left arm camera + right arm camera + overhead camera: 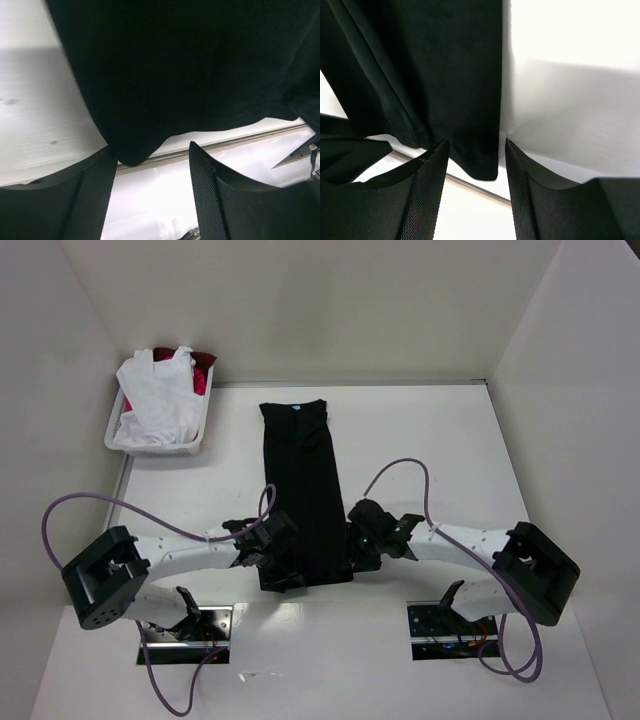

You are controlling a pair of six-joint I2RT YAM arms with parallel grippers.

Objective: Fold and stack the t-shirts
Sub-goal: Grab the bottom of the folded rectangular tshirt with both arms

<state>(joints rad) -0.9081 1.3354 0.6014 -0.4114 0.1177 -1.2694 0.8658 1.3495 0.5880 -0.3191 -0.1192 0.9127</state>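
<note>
While both gape, left claw and right claw straddle near corners of the black t-shirt.

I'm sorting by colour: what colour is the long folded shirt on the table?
The t-shirt is plain black, shown best in the top external view.

The black t-shirt lying just ahead of the left pincer is showing as matt, finely woven cloth — dull all over. That pincer's fingers are looking like dark plastic, rough with a fine mesh texture. Beyond the right pincer, the white table is gleaming smooth, faintly glossy.
</note>
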